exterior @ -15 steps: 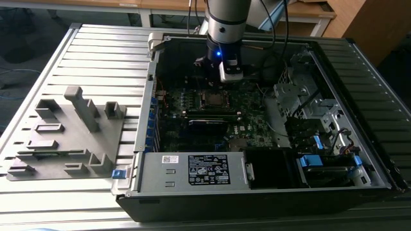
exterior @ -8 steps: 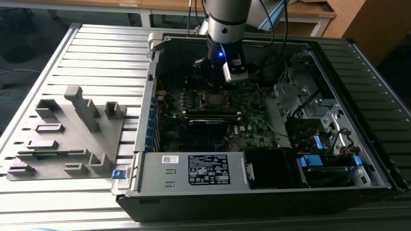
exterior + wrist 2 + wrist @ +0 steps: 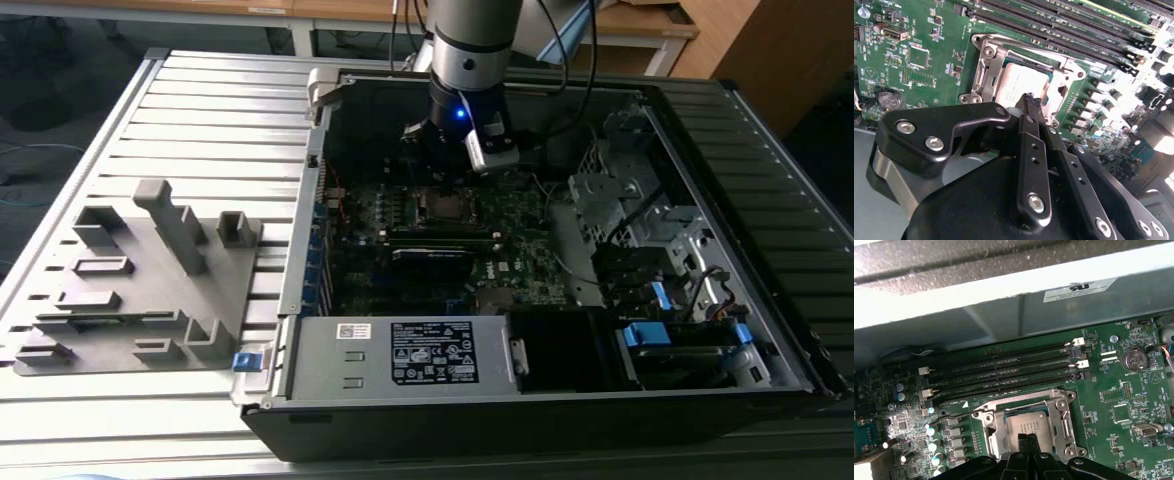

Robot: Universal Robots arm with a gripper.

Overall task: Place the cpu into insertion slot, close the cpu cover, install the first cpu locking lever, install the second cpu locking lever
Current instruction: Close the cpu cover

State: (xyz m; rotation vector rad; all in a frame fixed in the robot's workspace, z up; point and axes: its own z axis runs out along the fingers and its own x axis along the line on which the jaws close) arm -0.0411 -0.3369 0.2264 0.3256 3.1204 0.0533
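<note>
Gripper (image 3: 1029,98): black two-finger unit, fingers pressed together, pinching nothing. I see its tips at the edge of the small grey-topped square cpu (image 3: 1029,424); I cannot tell if they touch.
Cpu: seated in the silver-rimmed square insertion slot (image 3: 1060,396), framed by the thin shiny metal cpu cover (image 3: 995,435).
Nearby: long black memory slots (image 3: 1004,370) just beside the socket; silver capacitors (image 3: 936,440) near one corner; round coin battery (image 3: 1134,359) apart, across low green board.
Edges: grey case wall (image 3: 1004,315) beyond the memory slots; silver labelled power supply box (image 3: 400,355) well apart; ridged grey surface (image 3: 200,100) outside.
</note>
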